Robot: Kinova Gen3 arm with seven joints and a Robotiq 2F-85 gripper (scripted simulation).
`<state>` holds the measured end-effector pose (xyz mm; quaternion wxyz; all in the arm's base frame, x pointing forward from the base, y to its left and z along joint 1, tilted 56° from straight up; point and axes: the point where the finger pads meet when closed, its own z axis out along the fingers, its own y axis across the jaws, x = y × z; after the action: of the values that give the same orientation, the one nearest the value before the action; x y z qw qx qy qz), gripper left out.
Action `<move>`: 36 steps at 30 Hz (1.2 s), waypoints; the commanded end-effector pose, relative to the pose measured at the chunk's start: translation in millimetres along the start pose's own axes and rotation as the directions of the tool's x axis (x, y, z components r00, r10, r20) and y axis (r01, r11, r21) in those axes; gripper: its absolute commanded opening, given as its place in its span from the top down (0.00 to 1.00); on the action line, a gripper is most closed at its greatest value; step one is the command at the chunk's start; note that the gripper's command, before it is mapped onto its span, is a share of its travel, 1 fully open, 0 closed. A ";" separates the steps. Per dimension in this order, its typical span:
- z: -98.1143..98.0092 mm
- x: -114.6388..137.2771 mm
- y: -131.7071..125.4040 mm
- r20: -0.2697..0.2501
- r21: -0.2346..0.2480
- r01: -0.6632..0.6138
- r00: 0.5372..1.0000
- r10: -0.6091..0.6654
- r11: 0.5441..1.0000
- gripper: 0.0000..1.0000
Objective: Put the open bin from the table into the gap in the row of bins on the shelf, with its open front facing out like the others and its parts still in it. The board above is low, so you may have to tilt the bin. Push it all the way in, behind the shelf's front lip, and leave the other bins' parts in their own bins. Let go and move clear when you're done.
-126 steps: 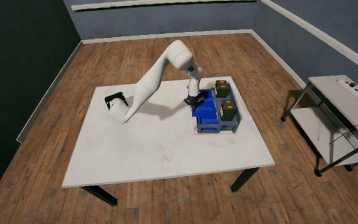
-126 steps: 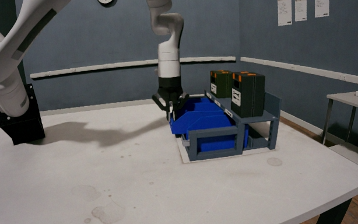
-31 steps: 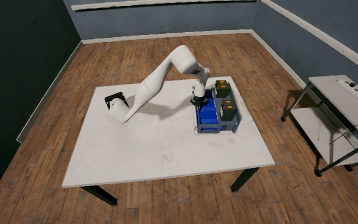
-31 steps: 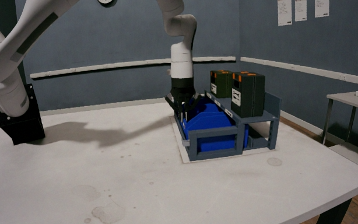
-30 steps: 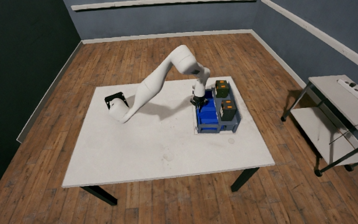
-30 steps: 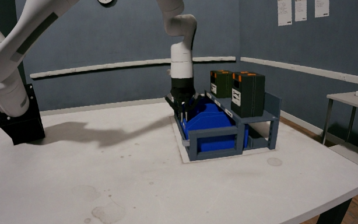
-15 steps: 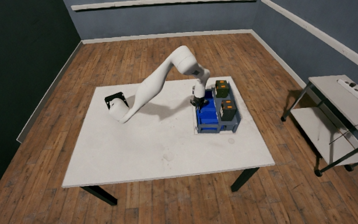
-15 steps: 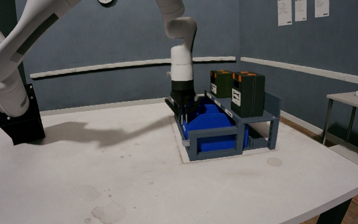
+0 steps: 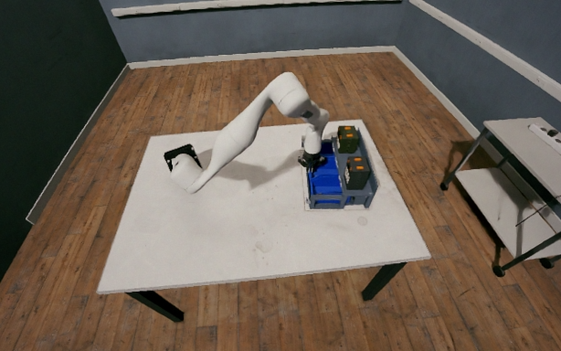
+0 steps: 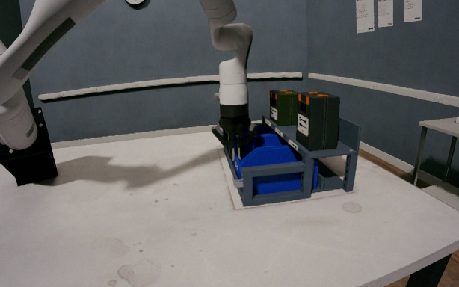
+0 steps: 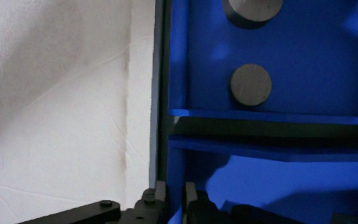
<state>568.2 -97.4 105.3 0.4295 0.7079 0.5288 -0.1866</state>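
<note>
Wrist view looks straight down on the gripper (image 11: 173, 194). Its two fingers stand close together and clench the thin front wall of a blue open bin (image 11: 280, 190), one finger outside the wall and one inside. This wall runs just beside the dark front lip (image 11: 161, 75) of the shelf, on the shelf side of it. I cannot tell from this view whether the wall touches the lip. Ahead of the held bin lies a neighbour bin (image 11: 310, 60) of the same blue, with two grey round discs (image 11: 251, 85) on its floor. A narrow dark band separates the two bins, and they stand side by side in one line. The parts in the held bin are hidden by shadow and by the fingers.

From the exterior view, the grey shelf (image 10: 310, 176) stands near the right edge of the worktop (image 10: 149, 224), more toward the far right corner. The blue bins fill its lower level under the low upper board (image 10: 288, 131). Two dark green cases (image 10: 318, 119) with orange marks stand upright on this board. The arm comes down nearly vertical at the open front of the shelf, on the side that faces the left edge of the worktop. The fingertips reach to the top of the bin row.
</note>
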 end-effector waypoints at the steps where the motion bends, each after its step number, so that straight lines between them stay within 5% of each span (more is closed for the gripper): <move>1: -1.3 0.9 0.7 -0.002 -0.002 0.000 1.000 0.000 1.000 0.90; 7: -1.3 0.9 0.7 -0.002 -0.002 0.000 1.000 0.000 1.000 0.90; 8: -1.0 0.7 0.5 -0.002 -0.002 0.000 1.000 0.000 1.000 0.00; 36: -1.1 0.7 0.5 -0.002 -0.002 0.000 1.000 0.000 1.000 0.00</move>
<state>568.3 -97.4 105.3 0.4295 0.7079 0.5289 -0.1865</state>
